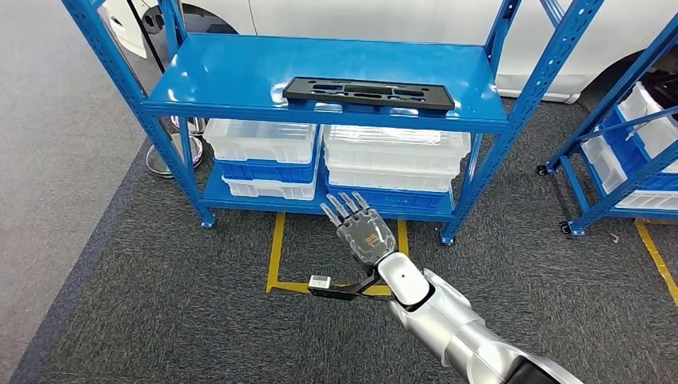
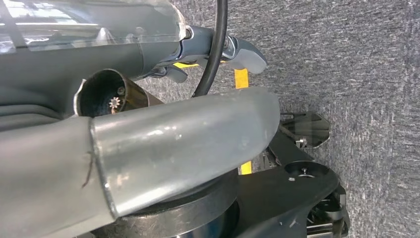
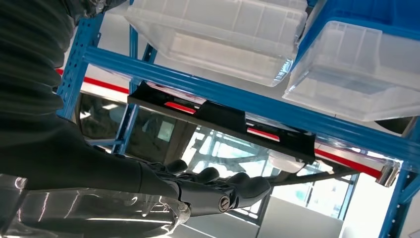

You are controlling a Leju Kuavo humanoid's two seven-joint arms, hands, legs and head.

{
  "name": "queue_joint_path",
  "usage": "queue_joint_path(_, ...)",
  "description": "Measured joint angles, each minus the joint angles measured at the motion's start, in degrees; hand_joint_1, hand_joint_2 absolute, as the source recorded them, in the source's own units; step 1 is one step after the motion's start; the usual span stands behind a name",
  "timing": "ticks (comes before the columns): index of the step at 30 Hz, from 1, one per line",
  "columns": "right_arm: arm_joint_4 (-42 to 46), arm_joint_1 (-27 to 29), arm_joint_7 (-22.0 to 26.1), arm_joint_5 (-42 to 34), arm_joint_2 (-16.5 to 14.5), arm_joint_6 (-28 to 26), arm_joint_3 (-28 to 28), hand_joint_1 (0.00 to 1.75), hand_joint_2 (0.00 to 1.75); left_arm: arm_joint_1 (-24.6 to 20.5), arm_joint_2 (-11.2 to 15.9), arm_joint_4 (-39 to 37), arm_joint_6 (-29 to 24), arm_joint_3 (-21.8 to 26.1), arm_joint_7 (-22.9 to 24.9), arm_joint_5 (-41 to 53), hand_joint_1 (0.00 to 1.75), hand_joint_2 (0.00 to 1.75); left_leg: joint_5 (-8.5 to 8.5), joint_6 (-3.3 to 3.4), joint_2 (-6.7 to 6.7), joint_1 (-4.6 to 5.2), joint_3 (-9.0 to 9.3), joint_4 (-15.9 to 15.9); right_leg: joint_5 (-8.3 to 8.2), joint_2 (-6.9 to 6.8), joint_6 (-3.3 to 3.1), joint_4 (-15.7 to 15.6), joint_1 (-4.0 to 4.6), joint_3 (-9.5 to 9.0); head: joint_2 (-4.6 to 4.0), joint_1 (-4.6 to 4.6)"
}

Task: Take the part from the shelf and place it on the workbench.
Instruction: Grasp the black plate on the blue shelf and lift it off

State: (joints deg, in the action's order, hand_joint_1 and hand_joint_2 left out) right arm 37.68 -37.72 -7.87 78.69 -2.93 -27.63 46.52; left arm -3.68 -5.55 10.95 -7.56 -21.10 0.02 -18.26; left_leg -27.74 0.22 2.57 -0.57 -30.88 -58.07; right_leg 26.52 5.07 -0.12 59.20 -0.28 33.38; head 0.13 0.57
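Head view: a blue metal shelf stands on grey carpet. On its upper board, toward the right and close to the near edge, lies the part, a long flat black plate with cut-out slots. On the lower level sit clear plastic bins stacked over blue ones. A second blue rack stands at the far right, and a white car body fills the background behind the shelf. Yellow tape marks the floor just in front of the shelf. The silver right arm reaches in from the lower right; the right hand is raised before the lower level, fingers spread and straight, holding nothing, well below the part.

Left wrist view: grey carpet and a strip of yellow tape. Whether the left hand is spread or closed cannot be told.

Right wrist view: the right hand's dark fingers lie stretched out side by side, empty. The black part lies on the shelf's blue board, apart from the fingers, with clear bins on the level below it.
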Motion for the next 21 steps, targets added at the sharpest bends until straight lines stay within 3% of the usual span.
queue_joint_path(12,2.67,1.86,-0.63,-4.66,-0.32,-0.38,-7.95,0.00,1.75,0.22,0.00,-0.14,-0.20,0.01,0.37,0.40,0.00,0.00,0.00,0.00,0.00,0.00,0.00,0.00,0.00,0.00,0.00,0.00,0.00,0.01,0.00,0.00)
queue_joint_path(21,6.87,4.10,-0.03,-4.68,-0.25,-1.07,-9.96,0.00,1.75,0.24,0.07,-0.28,-0.23,0.01,0.77,0.79,0.00,0.00,0.00,0.00,0.00,0.00,0.00,0.00,0.00,0.00,0.00,0.00,0.01,0.02,0.00,0.00)
